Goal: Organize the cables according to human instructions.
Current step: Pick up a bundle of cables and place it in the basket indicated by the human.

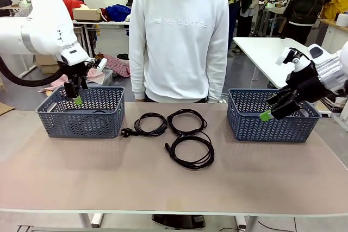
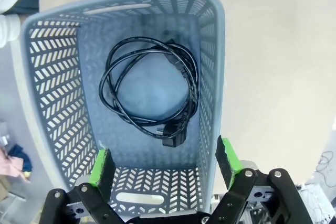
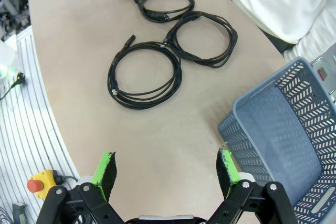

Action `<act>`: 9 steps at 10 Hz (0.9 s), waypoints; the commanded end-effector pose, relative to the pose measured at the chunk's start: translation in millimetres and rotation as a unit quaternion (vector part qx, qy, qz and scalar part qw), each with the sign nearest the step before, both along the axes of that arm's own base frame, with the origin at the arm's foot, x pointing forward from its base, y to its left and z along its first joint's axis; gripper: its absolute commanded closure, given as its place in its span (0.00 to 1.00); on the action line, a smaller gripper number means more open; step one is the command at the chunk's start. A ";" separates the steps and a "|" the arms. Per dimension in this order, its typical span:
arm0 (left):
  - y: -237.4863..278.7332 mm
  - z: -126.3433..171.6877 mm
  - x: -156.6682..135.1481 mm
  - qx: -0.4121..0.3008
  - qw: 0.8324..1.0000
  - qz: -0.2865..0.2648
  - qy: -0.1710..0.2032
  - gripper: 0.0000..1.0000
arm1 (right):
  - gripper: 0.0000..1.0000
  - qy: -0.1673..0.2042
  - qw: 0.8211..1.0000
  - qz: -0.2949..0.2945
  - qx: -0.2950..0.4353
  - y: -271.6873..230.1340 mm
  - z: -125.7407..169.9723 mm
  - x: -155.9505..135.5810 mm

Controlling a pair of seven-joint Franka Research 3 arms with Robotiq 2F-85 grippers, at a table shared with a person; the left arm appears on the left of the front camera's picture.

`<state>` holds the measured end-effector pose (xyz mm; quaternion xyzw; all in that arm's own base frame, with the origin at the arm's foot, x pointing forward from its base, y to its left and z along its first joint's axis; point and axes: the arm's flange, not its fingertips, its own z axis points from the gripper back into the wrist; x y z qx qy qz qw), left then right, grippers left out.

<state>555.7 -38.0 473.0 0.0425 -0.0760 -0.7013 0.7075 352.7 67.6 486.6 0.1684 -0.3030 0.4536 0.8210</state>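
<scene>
Left gripper (image 1: pixel 73 95) hangs spread above the left basket (image 1: pixel 81 120), where one cable (image 2: pixel 193 90) lies coiled. Three more cables (image 1: pixel 188 162) lie close together on the table (image 1: pixel 109 172) between the baskets. Right gripper (image 1: pixel 269 108), spread and empty, hovers at the right basket (image 1: pixel 261 129). A person (image 1: pixel 179 36) stands behind.

- The left arm (image 1: pixel 43 25) comes in from the left side with its white forearm roughly level. The wrist bends so that the left gripper (image 1: pixel 74 97) points straight down.
- In the left wrist view, the left gripper (image 2: pixel 164 161) has its jaws spread wide. Its green pads (image 2: pixel 102 165) face each other with nothing clamped between them.
- The right arm (image 1: pixel 333 69) enters from the right edge. The right gripper (image 1: pixel 268 110) slants downward and toward the middle.
- In the right wrist view, the right gripper (image 3: pixel 165 167) also has its fingers wide apart and holds nothing.
</scene>
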 end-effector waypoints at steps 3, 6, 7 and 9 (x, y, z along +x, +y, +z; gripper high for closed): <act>-0.6 -0.3 -0.2 0.005 1.000 -0.003 0.001 0.00 | 0.00 -0.006 1.000 0.013 0.007 -2.7 -1.1 3.3; -7.0 2.0 -0.9 -0.018 1.000 0.009 -0.007 0.00 | 0.00 -0.006 1.000 0.013 0.007 -2.7 -1.1 3.3; -16.0 6.4 -9.1 -0.041 0.999 0.026 -0.017 0.00 | 0.00 -0.006 1.000 0.013 0.007 -2.7 -1.1 3.3; -31.9 6.2 -26.5 -0.076 0.996 0.039 -0.012 0.00 | 0.00 -0.006 1.000 0.013 0.007 -2.7 -1.1 3.3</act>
